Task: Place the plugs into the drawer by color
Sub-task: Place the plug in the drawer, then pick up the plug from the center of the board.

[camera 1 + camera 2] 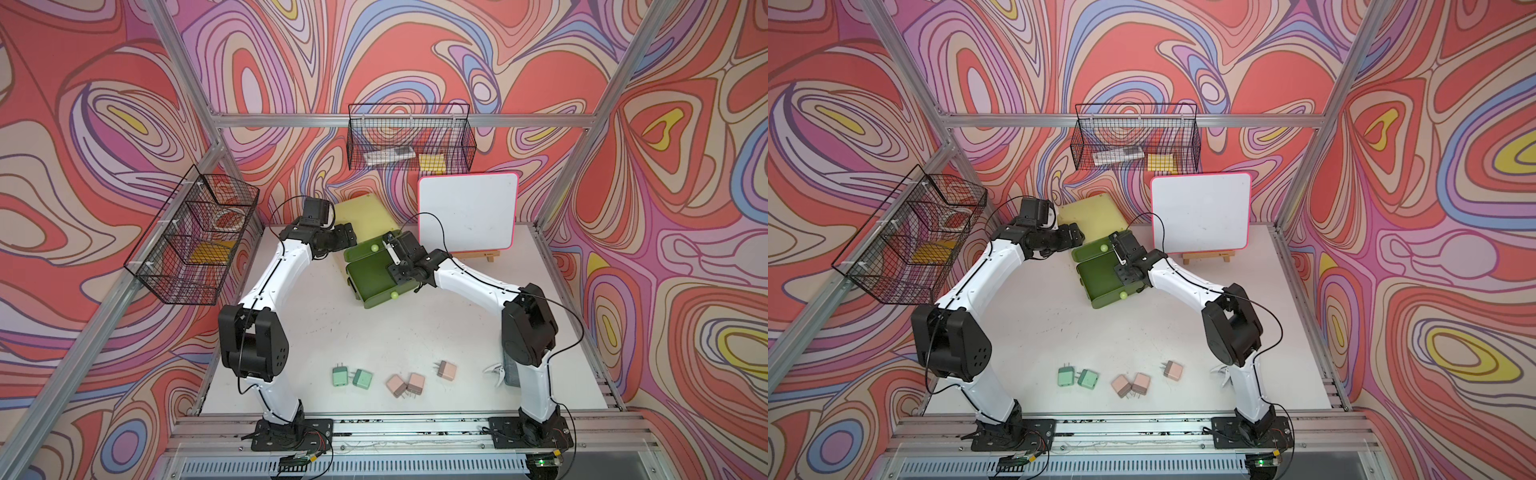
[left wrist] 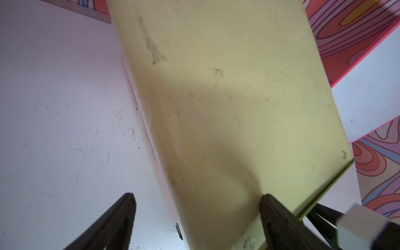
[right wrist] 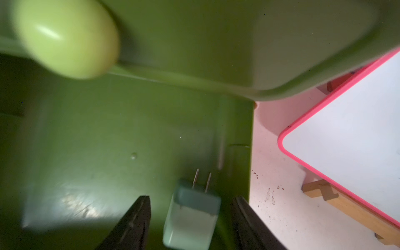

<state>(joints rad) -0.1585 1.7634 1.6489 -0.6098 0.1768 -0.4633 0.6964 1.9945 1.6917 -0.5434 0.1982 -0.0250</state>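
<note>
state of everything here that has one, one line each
left claw: open, astride the chest edge
right claw: open
mint plug: loose between its fingers, over the drawer floor
drawer: pulled open
two mint plugs: on the table
three pink plugs: on the table

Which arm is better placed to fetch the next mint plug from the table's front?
Right, probably: the right claw hangs open over the drawer, a plug loose inside. The left claw straddles the chest's edge, seemingly bracing it.
</note>
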